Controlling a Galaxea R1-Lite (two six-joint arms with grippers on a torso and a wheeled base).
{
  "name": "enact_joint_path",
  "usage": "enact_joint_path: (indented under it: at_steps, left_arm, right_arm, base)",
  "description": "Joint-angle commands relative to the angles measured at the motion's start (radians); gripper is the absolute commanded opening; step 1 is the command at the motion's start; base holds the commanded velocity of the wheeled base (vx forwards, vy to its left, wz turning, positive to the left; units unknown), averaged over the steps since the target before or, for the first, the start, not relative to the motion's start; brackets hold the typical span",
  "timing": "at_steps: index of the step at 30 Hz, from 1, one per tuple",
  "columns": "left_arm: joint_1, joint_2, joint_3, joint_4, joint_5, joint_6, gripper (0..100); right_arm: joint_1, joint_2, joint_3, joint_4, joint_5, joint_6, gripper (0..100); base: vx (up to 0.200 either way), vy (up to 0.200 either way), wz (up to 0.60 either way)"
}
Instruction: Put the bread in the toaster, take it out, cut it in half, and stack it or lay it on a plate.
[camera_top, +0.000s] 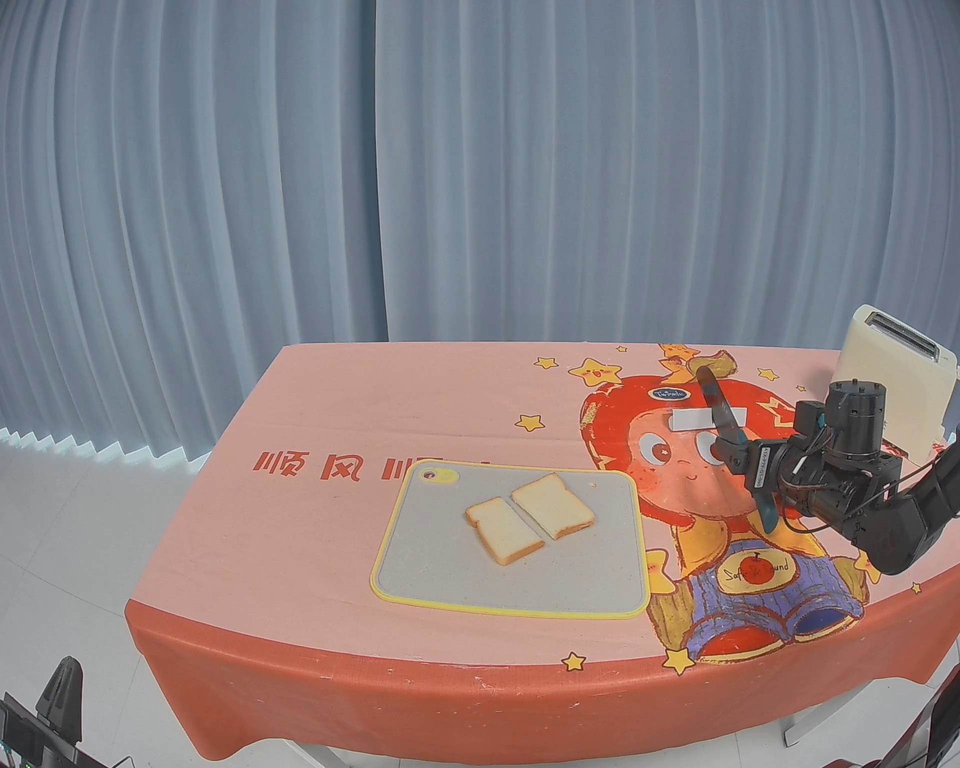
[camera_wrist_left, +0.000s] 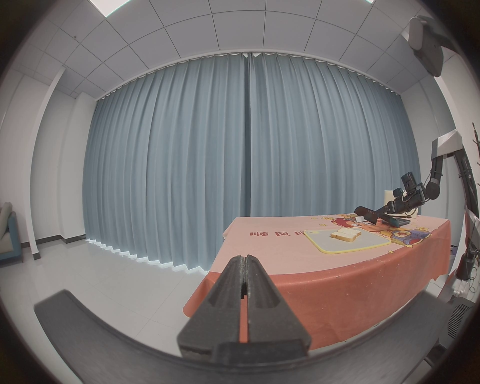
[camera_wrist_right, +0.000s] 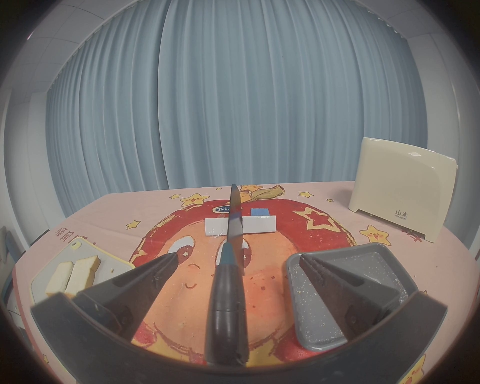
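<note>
Two bread halves (camera_top: 505, 530) (camera_top: 553, 505) lie side by side on the grey, yellow-rimmed cutting board (camera_top: 440, 570). The cream toaster (camera_top: 895, 375) stands at the table's far right. A dark-handled knife (camera_wrist_right: 227, 300) lies on the tablecloth, its blade resting across a small white block (camera_wrist_right: 260, 225). My right gripper (camera_wrist_right: 237, 257) is open, one finger on each side of the knife handle without touching it. A grey plate (camera_wrist_right: 350, 295) sits just beside it. My left gripper (camera_wrist_left: 243, 260) is shut on nothing, low and off the table's left side.
The pink printed tablecloth (camera_top: 330, 420) is bare on its left and back parts. Blue curtains hang close behind the table. The right arm (camera_top: 880, 500) stretches over the table's right front, between the toaster and the board.
</note>
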Motion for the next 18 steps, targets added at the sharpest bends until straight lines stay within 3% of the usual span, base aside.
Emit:
enact_joint_path:
  at_steps: [1,18]
  left_arm:
    - [0.000,-0.016,0.018,0.000,0.000,0.000,0]
    - [0.000,-0.016,0.018,0.000,0.000,0.000,0]
  right_arm:
    - [0.000,-0.003,0.002,0.000,0.000,0.000,100]
    - [0.005,-0.011,-0.001,0.000,0.000,0.000,100]
  base:
    - [0.000,0.000,0.00]
    - [0.000,0.000,0.00]
